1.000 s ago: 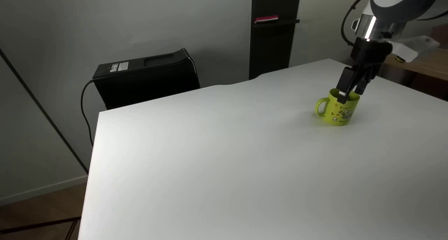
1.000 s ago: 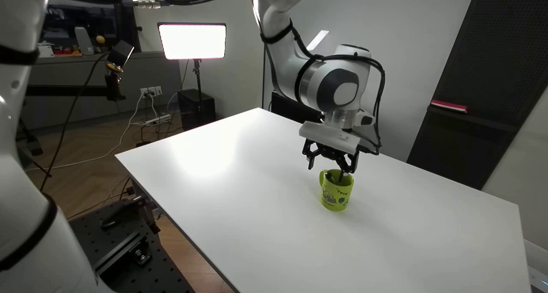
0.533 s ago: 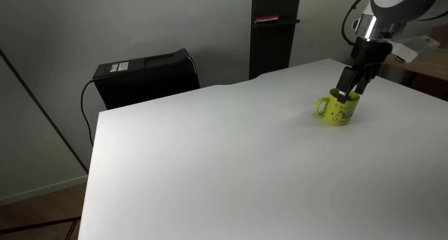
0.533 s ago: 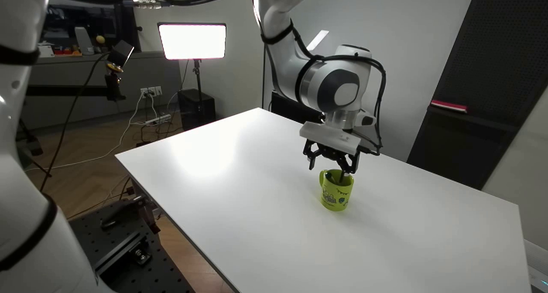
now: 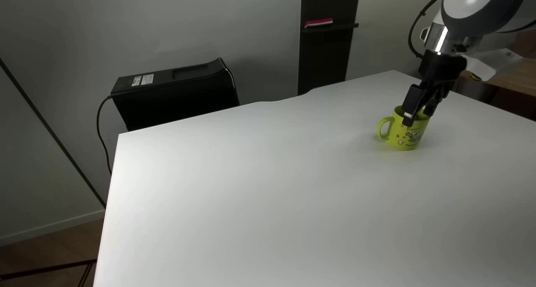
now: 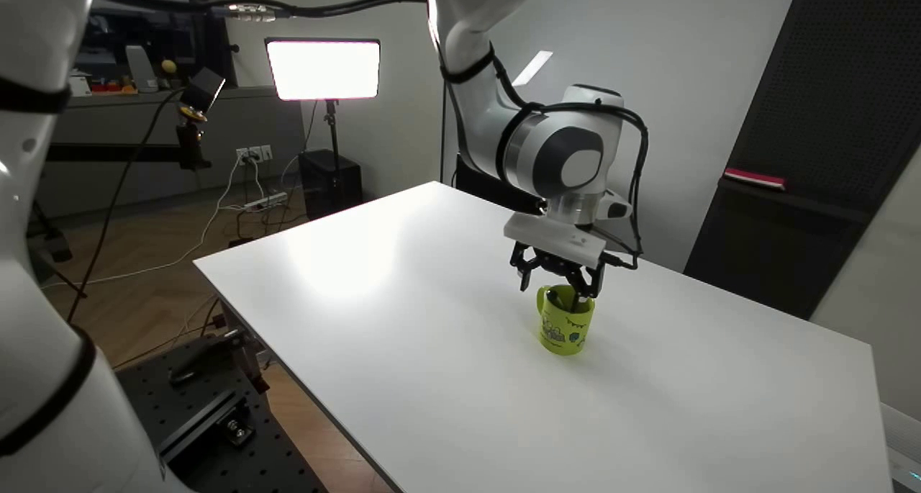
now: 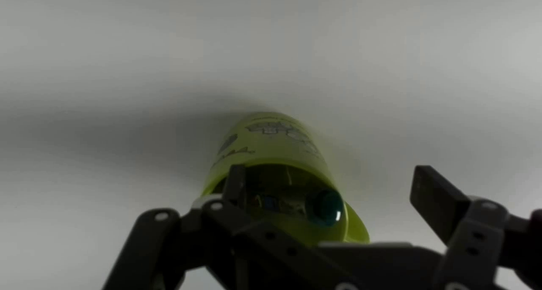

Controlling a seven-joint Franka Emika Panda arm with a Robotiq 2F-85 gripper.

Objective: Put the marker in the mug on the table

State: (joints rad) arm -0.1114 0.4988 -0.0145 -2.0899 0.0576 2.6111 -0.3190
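Observation:
A yellow-green mug (image 5: 404,138) stands upright on the white table; it also shows in an exterior view (image 6: 563,332) and in the wrist view (image 7: 271,144). A marker lies inside it, leaning, with its dark teal end (image 7: 328,208) near the rim on the handle side; that end shows dark in an exterior view (image 6: 552,296). My gripper (image 7: 335,189) is open right above the mug. One finger is over or just inside the mouth, away from the handle; the other is outside, past the handle. The fingers do not hold the marker. Its lower part is mostly hidden.
The white table (image 5: 251,195) extends around the mug. A black bin-like box (image 5: 176,94) stands behind the table edge. A lit lamp panel (image 6: 322,70) and a dark cabinet (image 6: 806,140) stand in the background.
The gripper and arm have come down slightly toward the mug in the last half second. The fingers stay open. The mug and marker have not visibly moved.

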